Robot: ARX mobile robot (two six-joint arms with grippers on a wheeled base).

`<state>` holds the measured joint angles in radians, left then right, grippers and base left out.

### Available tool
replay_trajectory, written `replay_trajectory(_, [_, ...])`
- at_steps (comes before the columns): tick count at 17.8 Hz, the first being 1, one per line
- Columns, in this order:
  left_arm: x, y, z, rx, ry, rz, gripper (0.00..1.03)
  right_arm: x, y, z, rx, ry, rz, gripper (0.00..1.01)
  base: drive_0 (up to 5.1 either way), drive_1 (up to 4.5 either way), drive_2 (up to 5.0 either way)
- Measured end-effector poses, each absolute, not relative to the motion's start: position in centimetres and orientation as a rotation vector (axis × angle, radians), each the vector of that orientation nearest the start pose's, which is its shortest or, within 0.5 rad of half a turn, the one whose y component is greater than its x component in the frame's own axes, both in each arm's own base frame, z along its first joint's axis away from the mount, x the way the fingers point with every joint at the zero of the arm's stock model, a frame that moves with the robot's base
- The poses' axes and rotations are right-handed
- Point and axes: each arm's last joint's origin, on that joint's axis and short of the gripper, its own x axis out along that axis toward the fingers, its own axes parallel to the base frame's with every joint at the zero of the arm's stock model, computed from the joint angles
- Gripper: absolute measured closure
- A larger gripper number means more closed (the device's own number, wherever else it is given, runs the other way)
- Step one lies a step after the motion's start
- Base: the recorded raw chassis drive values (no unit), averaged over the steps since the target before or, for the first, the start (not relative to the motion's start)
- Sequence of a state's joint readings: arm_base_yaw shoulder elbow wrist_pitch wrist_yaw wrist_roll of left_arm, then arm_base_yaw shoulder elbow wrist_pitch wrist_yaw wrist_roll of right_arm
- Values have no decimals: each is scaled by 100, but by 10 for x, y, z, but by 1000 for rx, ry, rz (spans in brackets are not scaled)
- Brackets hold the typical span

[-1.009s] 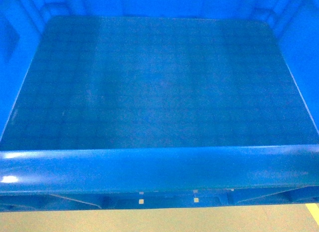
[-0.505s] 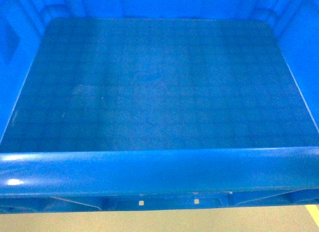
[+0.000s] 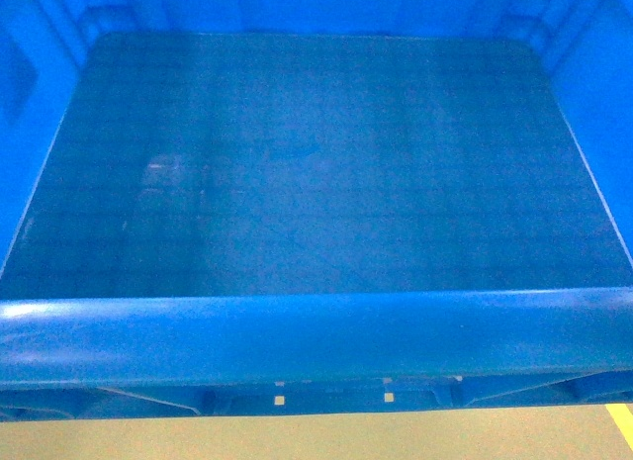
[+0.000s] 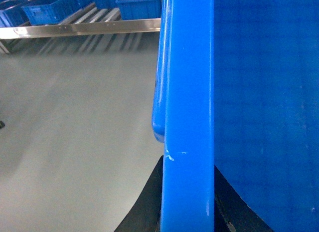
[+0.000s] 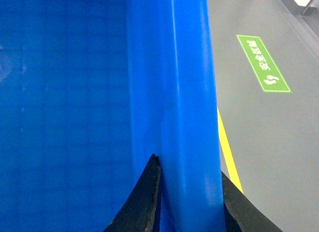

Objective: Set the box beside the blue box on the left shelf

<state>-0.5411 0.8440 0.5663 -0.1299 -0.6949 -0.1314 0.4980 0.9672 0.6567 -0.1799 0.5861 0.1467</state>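
One box [image 3: 316,163], bright blue, fills the head view; floor with faint grid, thick rim nearest the camera, nothing inside. Held off the grey floor [image 4: 75,132] between both arms. Left end effector [image 4: 187,212]: black fingers pinching the box's left rim, one each side of the wall. Right end effector [image 5: 192,207]: black fingers pinching the right rim likewise. Surroundings, left wrist view: roller rack [image 4: 94,22] far off across open floor, carrying small blue crates [image 4: 50,7]. Right wrist view: yellow floor line [image 5: 229,152] beside the box; green floor sign [image 5: 263,63] farther out.
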Motion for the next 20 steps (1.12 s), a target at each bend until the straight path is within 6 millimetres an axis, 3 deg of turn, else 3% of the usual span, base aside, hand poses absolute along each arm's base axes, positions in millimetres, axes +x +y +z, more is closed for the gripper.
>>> replay_trajectory(20, [163,-76,256,107,322,173,92,186,83,260,-110,414,-118,84,-4,415,-422])
